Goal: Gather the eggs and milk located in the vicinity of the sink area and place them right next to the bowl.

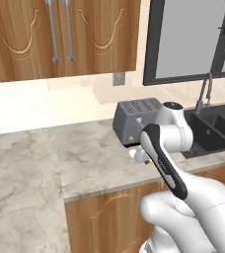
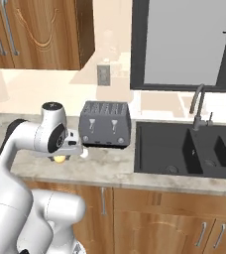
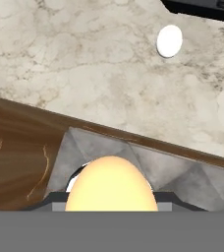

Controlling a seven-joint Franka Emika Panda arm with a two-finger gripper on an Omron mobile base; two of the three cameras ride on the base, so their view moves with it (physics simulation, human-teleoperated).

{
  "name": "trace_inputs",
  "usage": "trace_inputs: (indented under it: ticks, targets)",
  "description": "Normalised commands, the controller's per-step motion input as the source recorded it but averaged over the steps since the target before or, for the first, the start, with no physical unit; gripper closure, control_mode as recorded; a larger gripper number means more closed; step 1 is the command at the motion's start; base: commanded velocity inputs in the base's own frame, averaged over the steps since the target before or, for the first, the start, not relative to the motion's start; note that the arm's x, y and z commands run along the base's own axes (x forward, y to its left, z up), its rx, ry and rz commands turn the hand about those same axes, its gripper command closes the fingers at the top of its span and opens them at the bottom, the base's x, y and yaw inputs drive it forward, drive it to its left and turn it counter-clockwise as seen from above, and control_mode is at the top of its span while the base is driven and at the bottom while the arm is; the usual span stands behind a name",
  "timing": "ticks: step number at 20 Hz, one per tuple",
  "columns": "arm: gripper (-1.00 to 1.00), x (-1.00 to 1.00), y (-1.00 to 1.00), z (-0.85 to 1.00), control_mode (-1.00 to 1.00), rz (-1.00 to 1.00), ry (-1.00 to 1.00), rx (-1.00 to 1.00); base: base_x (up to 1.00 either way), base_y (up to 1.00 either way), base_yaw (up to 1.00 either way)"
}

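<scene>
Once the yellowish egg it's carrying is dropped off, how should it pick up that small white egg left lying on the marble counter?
Probably from straight above, with the fingers closing across the narrow middle of the small white egg. It lies on its side on the marble counter, apart from the dark grey toaster, so both flanks look free. The gripper is shut on the pale yellowish egg.

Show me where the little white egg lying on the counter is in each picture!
Left base view: the small white round egg is mid-picture, just below the toaster's front, beside the white arm.
Right base view: left of centre, on the marble counter, in front of the toaster's left corner.
Hand view: upper right, near the top edge.
Shared landmark: the dark grey boxy toaster, right behind the egg in all three.
</scene>
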Motion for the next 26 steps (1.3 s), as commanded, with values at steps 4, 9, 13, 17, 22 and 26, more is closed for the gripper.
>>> trace_inputs:
  ticks: [4,9,13,17,22,26]
  targets:
    - [1.00,0.00,0.00,0.00,1.00,0.00,0.00,0.00,0.00,-0.58,0.00]
    - [1.00,0.00,0.00,0.00,1.00,0.00,0.00,0.00,0.00,-0.63,0.00]
    - [1.00,0.00,0.00,0.00,1.00,0.00,0.00,0.00,0.00,-0.67,0.00]
    - [1.00,0.00,0.00,0.00,1.00,0.00,0.00,0.00,0.00,-0.69,0.00]
    - [1.00,0.00,0.00,0.00,1.00,0.00,0.00,0.00,0.00,-0.73,0.00]
    - [1.00,0.00,0.00,0.00,1.00,0.00,0.00,0.00,0.04,-0.72,0.00]
